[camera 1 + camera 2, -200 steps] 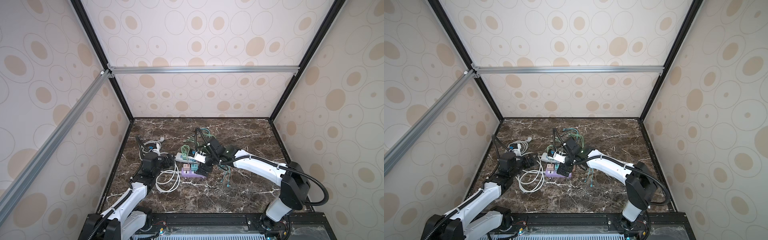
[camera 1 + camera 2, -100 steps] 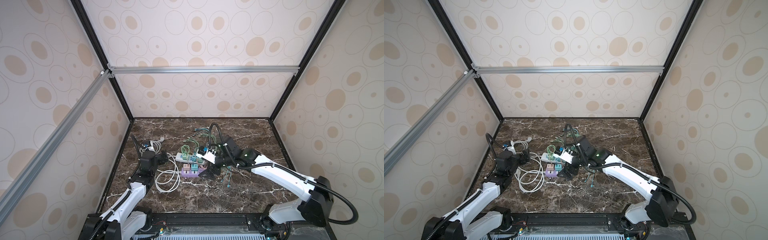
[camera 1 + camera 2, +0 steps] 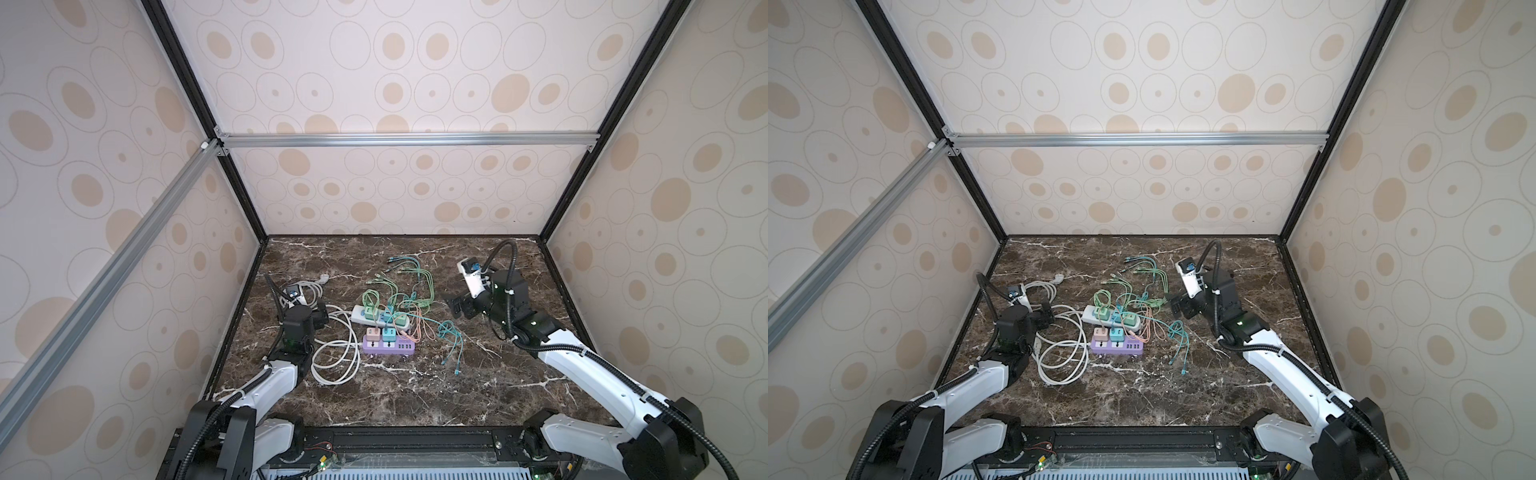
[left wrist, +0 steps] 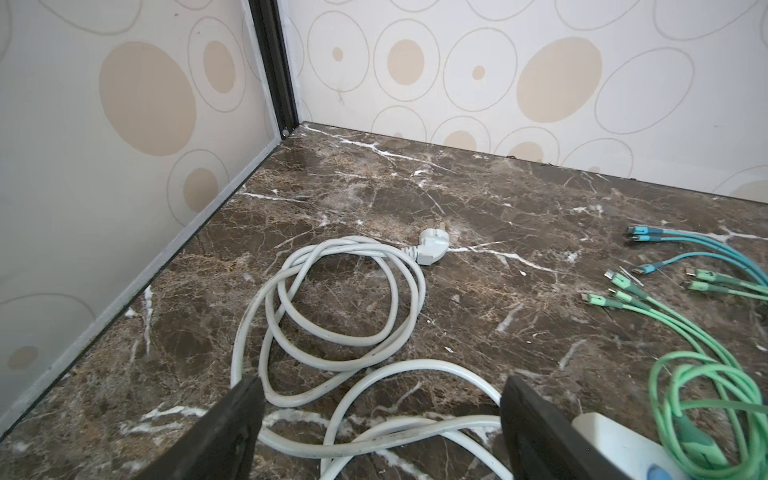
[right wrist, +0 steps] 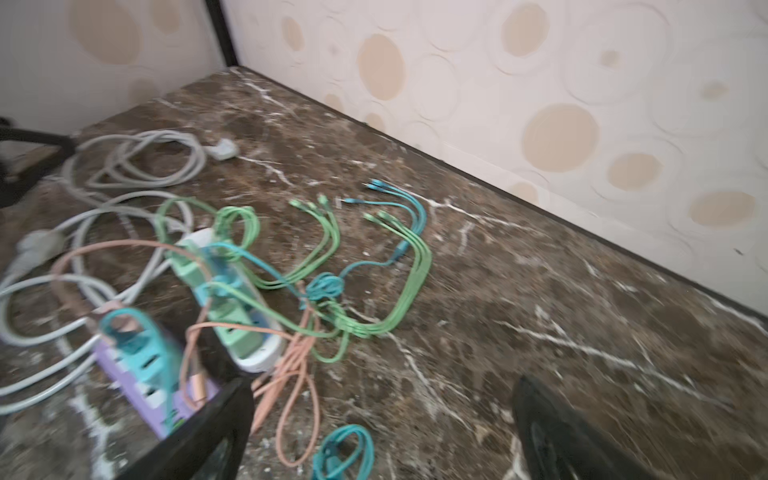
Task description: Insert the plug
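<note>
The white plug (image 4: 432, 247) lies loose on the marble floor at the end of a coiled white cable (image 4: 332, 316); both top views show the plug (image 3: 325, 277) (image 3: 1059, 277) at the back left. My left gripper (image 4: 380, 399) is open just above loops of that cable, short of the plug, with nothing between its fingers. A white power strip (image 3: 380, 318) and a purple power strip (image 3: 388, 345) with coloured adapters plugged in sit mid-floor. My right gripper (image 3: 459, 309) (image 5: 384, 395) hangs open and empty to the right of the strips.
Green, blue and pink charging cables (image 3: 411, 286) sprawl behind and to the right of the strips, and a teal one (image 5: 340, 453) lies under my right gripper. The left wall (image 4: 124, 208) runs close beside the coiled cable. The back wall (image 5: 540, 104) borders the floor.
My right arm has drawn back to the right, off the power strips where it was a second ago. The left gripper has turned and moved a little to the left.
</note>
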`<action>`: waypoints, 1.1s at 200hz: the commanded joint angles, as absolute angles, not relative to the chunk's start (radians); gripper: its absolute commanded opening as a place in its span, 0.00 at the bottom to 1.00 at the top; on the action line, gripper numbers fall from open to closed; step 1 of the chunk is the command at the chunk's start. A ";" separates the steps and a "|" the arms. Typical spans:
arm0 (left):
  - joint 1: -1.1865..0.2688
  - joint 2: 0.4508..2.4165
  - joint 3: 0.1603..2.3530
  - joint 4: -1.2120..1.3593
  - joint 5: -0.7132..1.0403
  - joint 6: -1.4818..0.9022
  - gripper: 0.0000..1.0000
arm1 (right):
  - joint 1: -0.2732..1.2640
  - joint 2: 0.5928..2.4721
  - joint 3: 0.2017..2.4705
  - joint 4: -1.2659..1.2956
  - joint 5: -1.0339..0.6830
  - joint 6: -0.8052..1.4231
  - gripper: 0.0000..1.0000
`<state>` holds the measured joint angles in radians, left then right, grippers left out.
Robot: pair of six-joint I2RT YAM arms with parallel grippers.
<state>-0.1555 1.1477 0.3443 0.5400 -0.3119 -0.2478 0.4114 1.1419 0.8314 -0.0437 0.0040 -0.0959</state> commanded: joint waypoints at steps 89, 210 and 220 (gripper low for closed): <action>-0.100 1.335 0.206 1.091 -0.363 -0.094 0.89 | 0.120 1.336 0.530 0.415 0.284 0.004 1.00; -0.056 1.588 0.200 1.420 -0.263 -0.039 0.91 | 0.060 1.552 0.413 0.832 0.163 0.001 1.00; -0.055 1.573 0.218 1.353 -0.264 -0.050 0.96 | 0.061 1.544 0.420 0.809 0.162 0.002 1.00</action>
